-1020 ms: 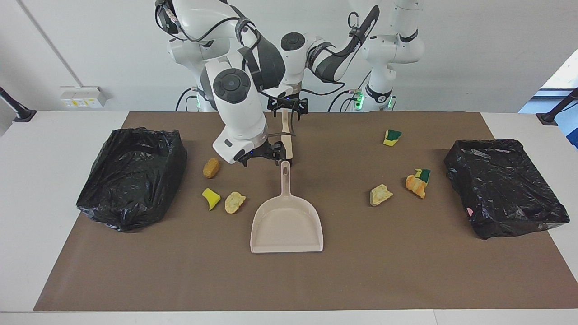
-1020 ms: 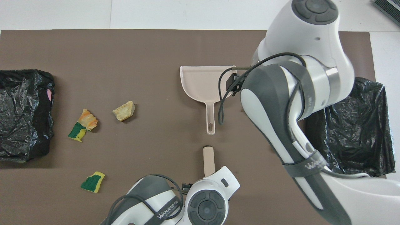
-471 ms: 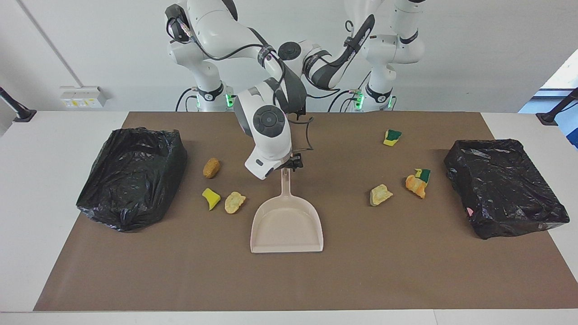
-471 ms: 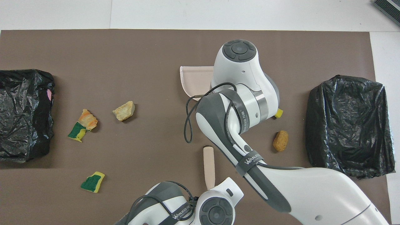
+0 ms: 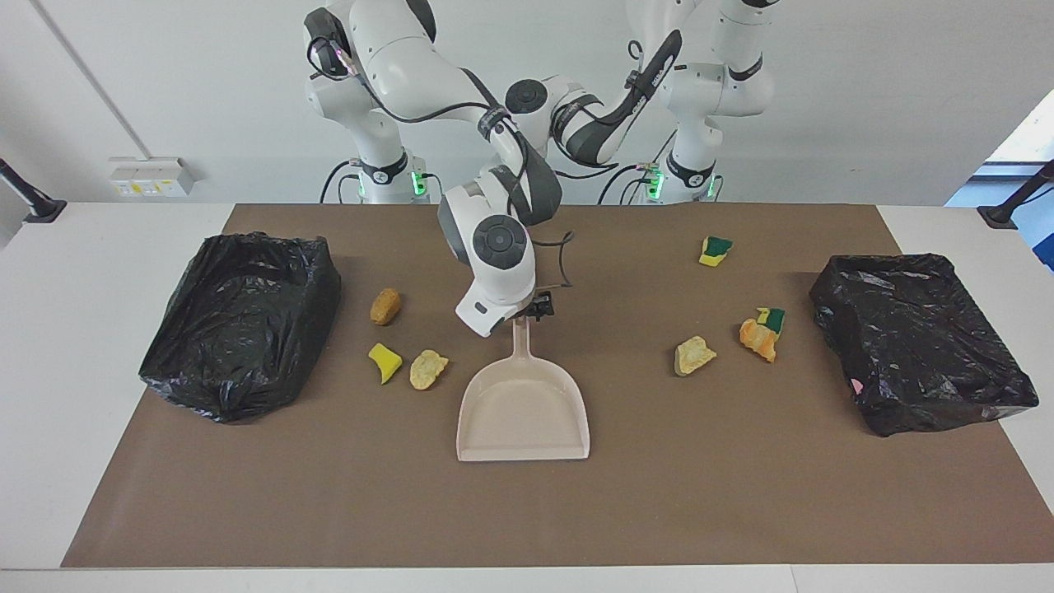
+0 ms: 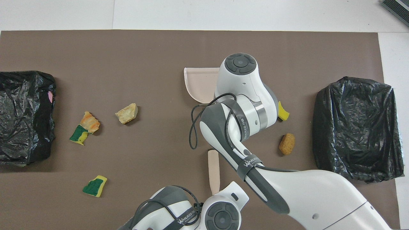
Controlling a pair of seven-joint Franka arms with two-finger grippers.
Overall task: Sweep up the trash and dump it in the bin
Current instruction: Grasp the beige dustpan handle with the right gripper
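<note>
Low over the table, right pincer (image 5: pixel 533 310) meets dustpan (image 5: pixel 524 412) handle.

A robotics lab: two white arms (image 5: pixel 494 99) at a paper-covered table (image 5: pixel 741 494).

Right arm (image 6: pixel 243 95) covers part of dustpan (image 6: pixel 199 84).

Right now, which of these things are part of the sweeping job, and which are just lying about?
Job: beige dustpan; beige stick, likely the brush; foam scraps; two black-bagged bins; right gripper at the dustpan's handle.
Just there: brown mat; wall socket box; black posts at the table's corners.
</note>
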